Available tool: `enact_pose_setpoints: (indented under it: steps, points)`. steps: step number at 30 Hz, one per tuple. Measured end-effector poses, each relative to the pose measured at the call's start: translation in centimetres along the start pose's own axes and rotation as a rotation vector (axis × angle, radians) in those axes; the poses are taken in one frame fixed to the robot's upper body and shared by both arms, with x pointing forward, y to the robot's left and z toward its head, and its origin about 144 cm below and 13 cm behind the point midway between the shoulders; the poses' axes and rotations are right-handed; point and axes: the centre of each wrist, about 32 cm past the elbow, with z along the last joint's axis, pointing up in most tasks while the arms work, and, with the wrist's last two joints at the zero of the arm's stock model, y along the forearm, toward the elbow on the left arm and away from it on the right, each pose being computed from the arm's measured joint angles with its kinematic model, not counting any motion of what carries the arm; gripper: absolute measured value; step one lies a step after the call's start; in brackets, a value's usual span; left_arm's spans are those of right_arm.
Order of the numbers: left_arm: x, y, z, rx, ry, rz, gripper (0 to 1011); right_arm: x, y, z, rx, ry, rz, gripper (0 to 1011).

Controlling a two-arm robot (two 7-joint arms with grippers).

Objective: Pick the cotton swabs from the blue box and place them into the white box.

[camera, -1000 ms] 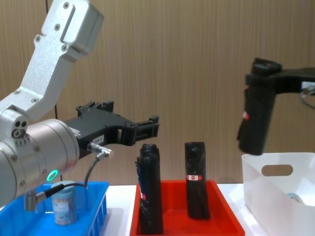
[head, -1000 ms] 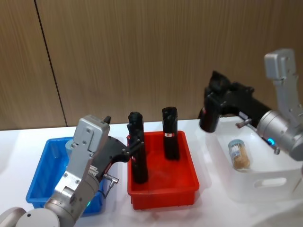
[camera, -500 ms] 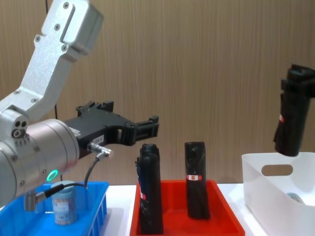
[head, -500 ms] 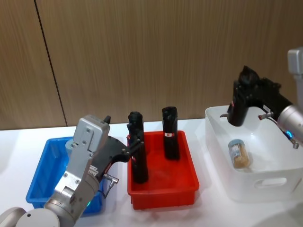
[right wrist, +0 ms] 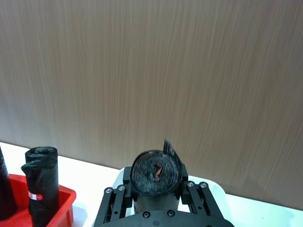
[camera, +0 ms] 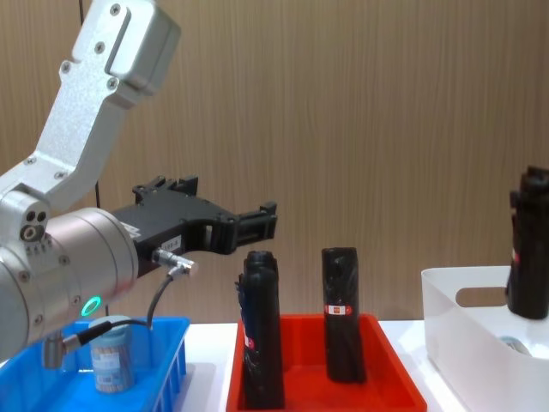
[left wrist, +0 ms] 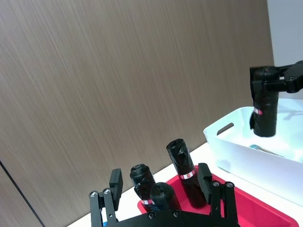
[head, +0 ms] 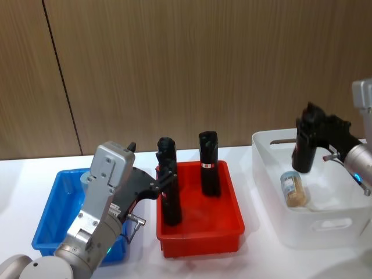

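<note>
Our right gripper (head: 304, 152) hangs over the white box (head: 325, 226), its jaws closed on a black roll (head: 304, 148) that stands upright with its lower end inside the bin's rim. In the right wrist view that roll (right wrist: 156, 177) sits clamped between the two jaws, its coiled end facing the camera. Just below and slightly to the inner side of the held roll, one jar of cotton swabs (head: 293, 189) lies on its side on the floor of the white box, lid end toward the back wall.

Our left gripper (camera: 249, 225) is held level above the gap between the blue box (head: 52, 218) and the red tray (head: 200, 232); its jaws stand apart with nothing between them. Under the left arm, behind those jaws, a second jar of cotton swabs (camera: 111, 356) stands upright in the blue box, pale lid on top.

Ahead of the open left jaws, three black rolls stand upright in the red tray: two (left wrist: 151, 191) close together on the near left side and one (head: 209, 164) toward the back. All three containers rest on the white table (head: 256, 261), side by side, the red tray between the other two.
</note>
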Motion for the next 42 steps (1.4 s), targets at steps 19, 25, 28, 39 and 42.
enact_pose_setpoints:
  steps: [19,25,28,39,42]
  points:
    - [0.0,0.0,0.0,0.000,0.000,0.000,1004,0.1,-0.3,-1.1,-0.010,-0.005,-0.005,1002]
    - [0.0,0.0,0.0,0.000,0.000,0.000,1004,-0.1,-0.6,-0.8,0.007,-0.004,0.006,1002]
    - [0.0,0.0,0.0,0.000,0.000,0.000,1004,-0.3,-0.9,-0.6,0.017,-0.003,0.014,1002]
    - [0.0,0.0,0.0,0.000,0.000,0.000,1004,-0.6,-1.4,-0.3,0.031,-0.001,0.025,1002]
    - [0.0,0.0,0.0,0.000,0.000,0.000,1004,-0.7,-1.4,-0.2,0.034,-0.002,0.027,1002]
